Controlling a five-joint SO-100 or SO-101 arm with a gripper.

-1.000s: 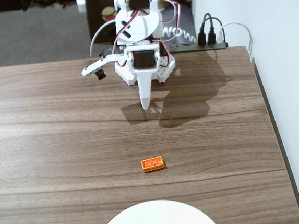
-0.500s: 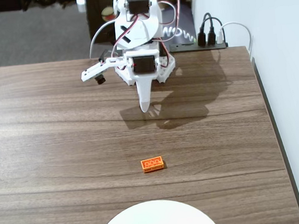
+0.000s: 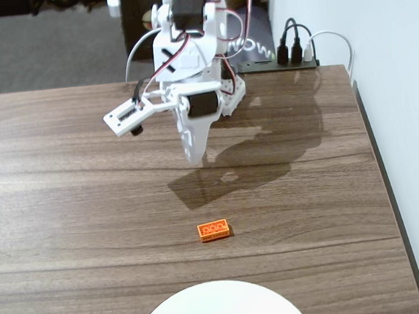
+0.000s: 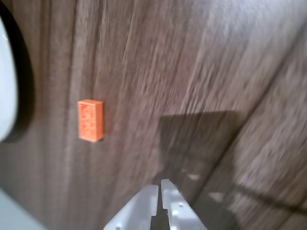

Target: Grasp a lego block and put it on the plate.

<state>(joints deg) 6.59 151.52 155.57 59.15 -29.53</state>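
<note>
A small orange lego block [image 3: 213, 230] lies flat on the wooden table, studs up, in the fixed view; the wrist view shows the lego block [image 4: 90, 120] at the left. The white plate [image 3: 219, 309] sits at the bottom edge of the fixed view, just below the block, and its rim [image 4: 5, 91] shows at the wrist view's left edge. My white gripper [image 3: 192, 157] hangs above the table, well behind the block. In the wrist view my gripper [image 4: 159, 183] is shut, its fingers pressed together with nothing between them.
The arm's base [image 3: 219, 94] stands at the table's far edge. A black power strip with cables [image 3: 296, 54] lies at the back right. The table's right edge [image 3: 384, 186] runs beside a white wall.
The arm has swung forward and slightly left in the fixed view, and its shadow has moved closer to the block. The block and plate have not moved.
</note>
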